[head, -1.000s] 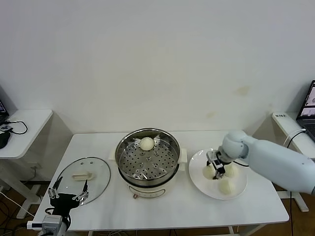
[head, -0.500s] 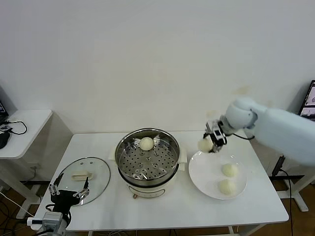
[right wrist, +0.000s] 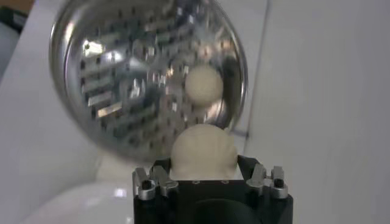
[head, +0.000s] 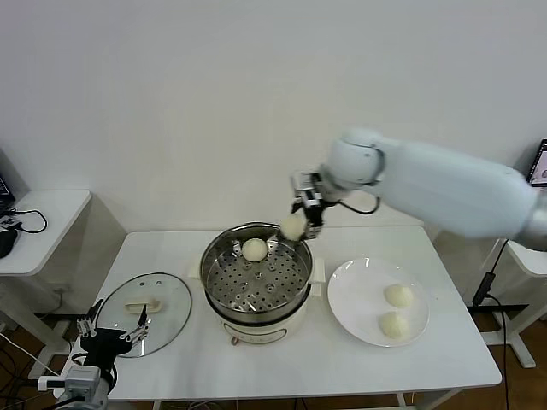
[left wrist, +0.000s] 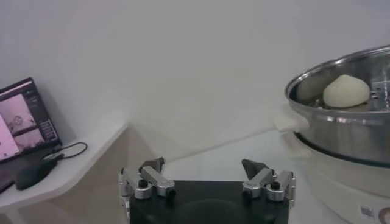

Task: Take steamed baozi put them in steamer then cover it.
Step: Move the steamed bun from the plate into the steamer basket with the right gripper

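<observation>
My right gripper (head: 301,219) is shut on a baozi (head: 293,226) and holds it in the air above the far right rim of the steamer (head: 214,256). The same baozi (right wrist: 203,153) fills the jaws in the right wrist view. One baozi (head: 255,249) lies on the perforated tray at the far side, and also shows in the left wrist view (left wrist: 345,91). Two baozi (head: 398,295) (head: 393,324) lie on the white plate (head: 355,295). The glass cover (head: 175,299) lies flat left of the steamer. My left gripper (head: 109,334) is open and empty at the table's front left corner.
A small side table (head: 51,209) stands at the far left with a mouse and cable. A laptop (head: 537,175) shows at the right edge. The white table's front edge (head: 299,384) runs below the steamer and plate.
My right gripper lifted a baozi off the plate and carried it left to above the steamer's rim. Two baozi remain on the plate. The left gripper has barely shifted.
</observation>
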{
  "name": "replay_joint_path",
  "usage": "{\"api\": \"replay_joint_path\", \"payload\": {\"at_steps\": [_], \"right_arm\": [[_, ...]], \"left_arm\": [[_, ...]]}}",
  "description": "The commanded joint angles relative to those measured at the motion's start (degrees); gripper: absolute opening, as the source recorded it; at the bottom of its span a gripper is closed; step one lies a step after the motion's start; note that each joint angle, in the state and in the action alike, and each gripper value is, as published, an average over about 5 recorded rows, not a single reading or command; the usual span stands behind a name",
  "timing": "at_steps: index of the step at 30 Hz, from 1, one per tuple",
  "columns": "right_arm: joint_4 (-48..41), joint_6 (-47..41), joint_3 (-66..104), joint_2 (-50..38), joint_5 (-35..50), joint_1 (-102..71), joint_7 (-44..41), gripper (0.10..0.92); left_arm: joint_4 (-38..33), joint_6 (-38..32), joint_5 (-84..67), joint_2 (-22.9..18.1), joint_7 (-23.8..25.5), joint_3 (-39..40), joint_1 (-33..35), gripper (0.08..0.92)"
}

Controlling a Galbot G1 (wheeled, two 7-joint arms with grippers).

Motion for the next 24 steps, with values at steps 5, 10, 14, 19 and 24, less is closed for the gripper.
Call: {"api": "replay_joint_path", "payload": {"at_steps": [5, 10, 14, 19, 24], "right_arm": [[-8.2, -5.8, -2.4, 18.0, 4.5, -5.8, 4.8, 0.687], [-10.1, -6.4, -2.3, 19.4, 3.7, -7.6, 5.4, 0.687], [-11.0, -6.7, -2.6, 19.7, 2.6, -8.7, 5.4, 0.687], [-11.5, -6.8, -2.9, 19.5, 0.8, -9.8, 5.3, 0.687], [-11.8, -6.9, -2.9, 19.5, 0.4, -10.0, 5.2, 0.687]], "left_arm": [[-0.6, 0.0, -0.1, -0.6, 0.0, -0.9, 0.0, 0.823], [-0.9, 0.0, -0.1, -0.8, 0.0, -1.0, 0.1, 0.823], [-1.0, 0.0, -0.1, -0.9, 0.0, -1.2, 0.1, 0.823], [-1.0, 0.0, -0.1, -0.9, 0.0, -1.1, 0.1, 0.823], [-0.9, 0.0, -0.1, -0.9, 0.0, -0.9, -0.1, 0.823]]}}
